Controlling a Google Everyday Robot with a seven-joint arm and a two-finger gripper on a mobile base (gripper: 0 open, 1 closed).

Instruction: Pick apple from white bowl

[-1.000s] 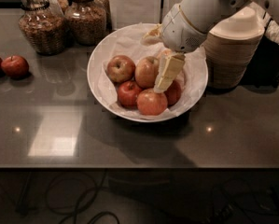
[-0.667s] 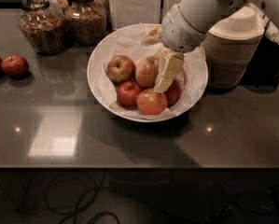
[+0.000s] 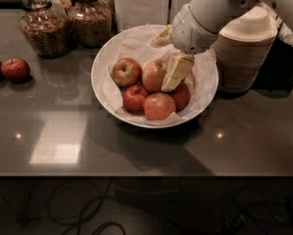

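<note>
The white bowl stands on the dark counter, lined with crumpled white paper, and holds several apples. The apple, pale yellow-golden with a pink blush, lies in the middle of the bowl's far side. My gripper reaches down into the bowl from the upper right. It sits right against the right side of that apple and covers part of it. A similar-sized apple lies to its left. Redder apples lie in front.
Two small red apples lie on the counter at the far left. Glass jars stand at the back left. A stack of beige disposable bowls stands just right of the white bowl. The counter's front edge runs below.
</note>
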